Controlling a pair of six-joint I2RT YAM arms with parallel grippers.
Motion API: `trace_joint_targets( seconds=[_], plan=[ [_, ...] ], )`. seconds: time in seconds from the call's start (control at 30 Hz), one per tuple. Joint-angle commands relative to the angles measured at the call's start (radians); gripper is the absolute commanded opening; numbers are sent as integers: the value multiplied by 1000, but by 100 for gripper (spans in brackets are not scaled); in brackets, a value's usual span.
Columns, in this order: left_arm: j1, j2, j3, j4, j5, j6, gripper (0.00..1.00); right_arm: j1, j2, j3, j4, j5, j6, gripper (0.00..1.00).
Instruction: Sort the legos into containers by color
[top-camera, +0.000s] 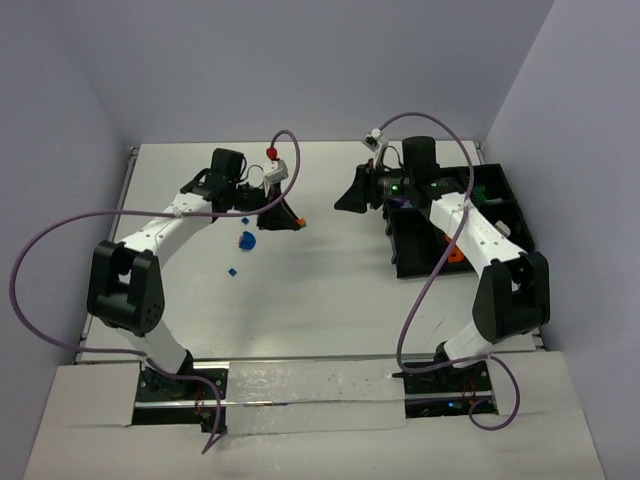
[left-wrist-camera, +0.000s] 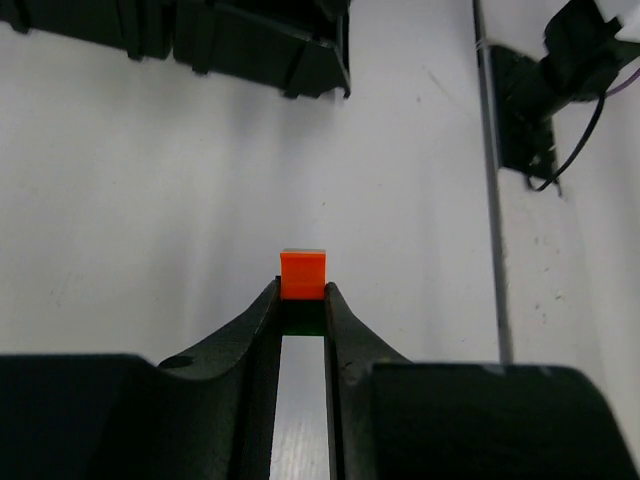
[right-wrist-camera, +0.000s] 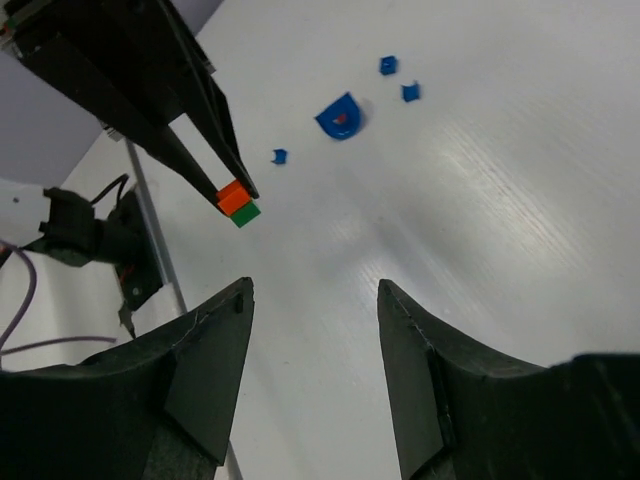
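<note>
Legos (top-camera: 246, 240) look partly binned in the tray (top-camera: 412, 268), I think. Left gripper (left-wrist-camera: 302, 300) pinches an orange brick (left-wrist-camera: 303, 273), right gripper (right-wrist-camera: 315, 330) is spread, blue pieces (right-wrist-camera: 341, 115) loose.

White table (top-camera: 320, 300): black tray (top-camera: 412, 266) right, blue rounded piece (top-camera: 246, 240), small blue bricks (top-camera: 232, 270)

White tubes and black joints make up my left arm (top-camera: 160, 232) and right arm (top-camera: 478, 228); a purple cable (top-camera: 13, 280) loops out at nine o'clock. My left gripper (left-wrist-camera: 302, 295) has tapering matte-black fingers (left-wrist-camera: 255, 335).
</note>
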Motion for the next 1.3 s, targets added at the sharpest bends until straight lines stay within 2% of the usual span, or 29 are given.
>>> trace_joint_targets(
  seconds=[0.0, 0.23, 0.5, 0.7, 0.9, 1.27],
  plan=[
    [1, -90, -68, 353, 96, -387, 2, 71, -65, -33, 134, -101, 0, 59],
    [-1, -132, -167, 578, 84, -660, 0, 128, -51, -24, 163, -173, 44, 59],
    [-1, -147, -258, 897, 114, -900, 0, 142, -1, -24, 242, -268, 152, 70],
    [-1, -146, -302, 1137, 121, -1102, 0, 142, 33, -9, 241, -277, 161, 71],
    [-2, -143, -312, 1210, 113, -1158, 0, 142, 36, -18, 307, -304, 210, 66],
    [-10, -137, -317, 1202, 113, -1137, 0, 142, 28, -32, 419, -339, 301, 59]
  ],
)
